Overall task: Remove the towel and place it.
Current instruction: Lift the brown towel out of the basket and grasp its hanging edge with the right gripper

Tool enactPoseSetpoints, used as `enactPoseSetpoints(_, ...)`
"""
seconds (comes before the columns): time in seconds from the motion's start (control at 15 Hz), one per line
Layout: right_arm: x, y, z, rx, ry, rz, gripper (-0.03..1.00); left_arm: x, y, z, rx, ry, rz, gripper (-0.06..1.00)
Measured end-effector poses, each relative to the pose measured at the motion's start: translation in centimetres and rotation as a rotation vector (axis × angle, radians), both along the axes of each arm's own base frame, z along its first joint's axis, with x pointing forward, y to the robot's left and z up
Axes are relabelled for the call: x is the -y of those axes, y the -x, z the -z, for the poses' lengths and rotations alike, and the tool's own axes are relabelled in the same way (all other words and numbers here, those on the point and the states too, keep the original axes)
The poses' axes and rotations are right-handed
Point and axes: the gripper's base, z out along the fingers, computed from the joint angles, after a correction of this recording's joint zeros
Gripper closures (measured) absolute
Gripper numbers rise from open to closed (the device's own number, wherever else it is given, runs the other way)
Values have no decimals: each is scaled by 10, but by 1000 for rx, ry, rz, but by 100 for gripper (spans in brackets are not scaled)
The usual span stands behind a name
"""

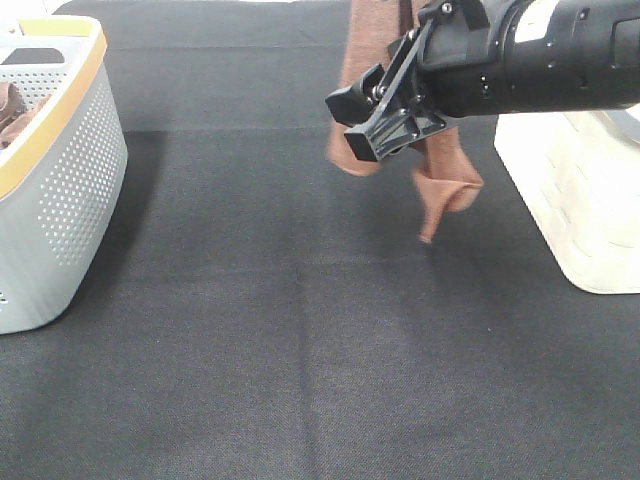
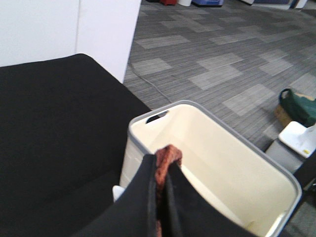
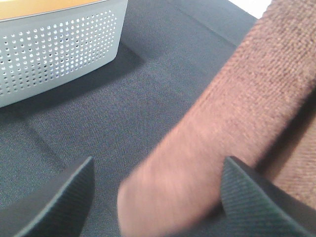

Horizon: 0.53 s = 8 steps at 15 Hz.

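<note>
Towel [image 1: 440,185] hangs in the air over the table [image 1: 300,350], at about 1 o'clock in the high view. Its upper part runs out of the top of that picture and its lowest folded corner ends just above the black cloth. It is reddish-brown with a fuzzy weave, which shows close up in the right wrist view [image 3: 256,89].

The left gripper [image 2: 163,162] has its fingers [image 2: 145,197] pressed together on a bunched bit of the towel [image 2: 169,155]. It is out of the high view.

The right gripper [image 1: 352,122] comes in from 3 o'clock on a black arm and sits level with the hanging cloth. Its fingers [image 3: 64,197] stand wide apart with the towel between them, and they clamp nothing. The towel's edge nearest that camera is blurred.

A white basket [image 1: 580,200] stands at 3 o'clock, just beside the towel. Its cream inside [image 2: 222,163] lies under the left gripper. Whether the towel touches it cannot be told.

A grey basket [image 1: 70,190] with small holes and a tan rim stands at 9 o'clock, well apart from the towel. A brown cloth [image 1: 12,110] lies bunched inside it.

Grey carpet floor [image 2: 222,59] shows beyond the table.
</note>
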Motion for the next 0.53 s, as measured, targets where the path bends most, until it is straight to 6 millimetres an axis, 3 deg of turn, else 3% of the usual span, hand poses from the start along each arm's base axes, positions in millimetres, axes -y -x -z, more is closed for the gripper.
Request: enactPoseSetpoints(0.53,-7,-5,16,-83,-33,34,28,0,0,0,-5,5,3,94)
